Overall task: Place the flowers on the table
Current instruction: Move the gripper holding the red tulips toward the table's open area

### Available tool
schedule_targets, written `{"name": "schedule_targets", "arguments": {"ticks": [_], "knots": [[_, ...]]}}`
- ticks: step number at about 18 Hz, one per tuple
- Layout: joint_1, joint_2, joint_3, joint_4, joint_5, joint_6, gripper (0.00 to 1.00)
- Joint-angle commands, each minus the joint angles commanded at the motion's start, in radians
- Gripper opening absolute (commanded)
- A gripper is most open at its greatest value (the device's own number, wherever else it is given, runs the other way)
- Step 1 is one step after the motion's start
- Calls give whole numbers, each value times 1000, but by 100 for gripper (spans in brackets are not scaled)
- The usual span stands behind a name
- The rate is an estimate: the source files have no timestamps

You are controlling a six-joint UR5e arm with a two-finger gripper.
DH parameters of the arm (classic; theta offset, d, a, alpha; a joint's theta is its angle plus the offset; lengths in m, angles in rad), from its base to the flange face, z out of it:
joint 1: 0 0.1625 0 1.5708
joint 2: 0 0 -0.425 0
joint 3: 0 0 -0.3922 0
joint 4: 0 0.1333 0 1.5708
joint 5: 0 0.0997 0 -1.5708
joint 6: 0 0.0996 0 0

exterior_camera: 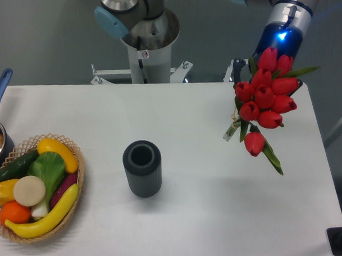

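The flowers [266, 93], a bunch of red tulips with green leaves, hang in the air over the right side of the white table [202, 208]. Their blooms point up toward the camera, and their pale green stem ends [233, 130] stick out low on the left. My gripper [238, 67] sits at the end of the arm with the blue wrist light. It is mostly hidden behind the blooms. Only a dark finger part shows at the bunch's upper left. The bunch is carried by the gripper and is not resting on the table.
A dark grey ribbed cylindrical vase [141, 167] stands upright mid-table, empty. A wicker basket [79, 178] of fruit and vegetables sits front left. A pot with a blue handle [0, 94] is at the left edge. The robot base [146, 43] stands behind the table.
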Motion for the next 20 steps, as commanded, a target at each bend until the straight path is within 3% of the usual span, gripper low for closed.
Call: {"name": "schedule_targets", "arguments": {"ticks": [9, 16, 20], "knots": [[14, 17, -3, -3, 23, 2, 40], [0, 46, -5, -5, 315, 61, 40], [-9, 69, -18, -11, 602, 124, 40]]}}
